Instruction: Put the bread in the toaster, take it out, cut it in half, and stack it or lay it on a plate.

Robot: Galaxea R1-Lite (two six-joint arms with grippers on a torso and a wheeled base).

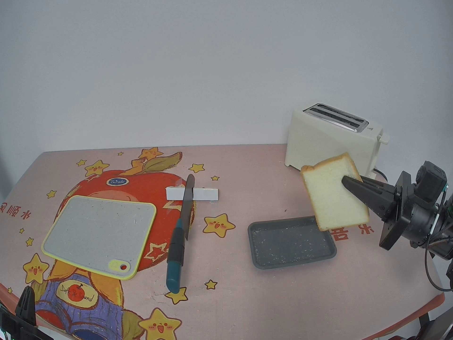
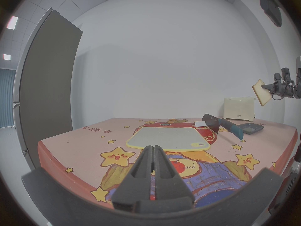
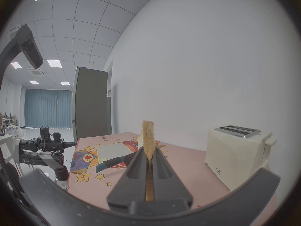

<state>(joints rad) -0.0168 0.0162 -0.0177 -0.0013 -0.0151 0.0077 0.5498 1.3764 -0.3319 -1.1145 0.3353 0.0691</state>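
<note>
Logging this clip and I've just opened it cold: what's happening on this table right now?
The right pincer holds a slice of bread in the air, clamped by one edge, near the white toaster and grey tray. The bread is whole and not in a slot. The left pincer is shut and empty near the front-left edge of the table. The knife lies beside the cutting board, its blade propped on a small white block.
</note>
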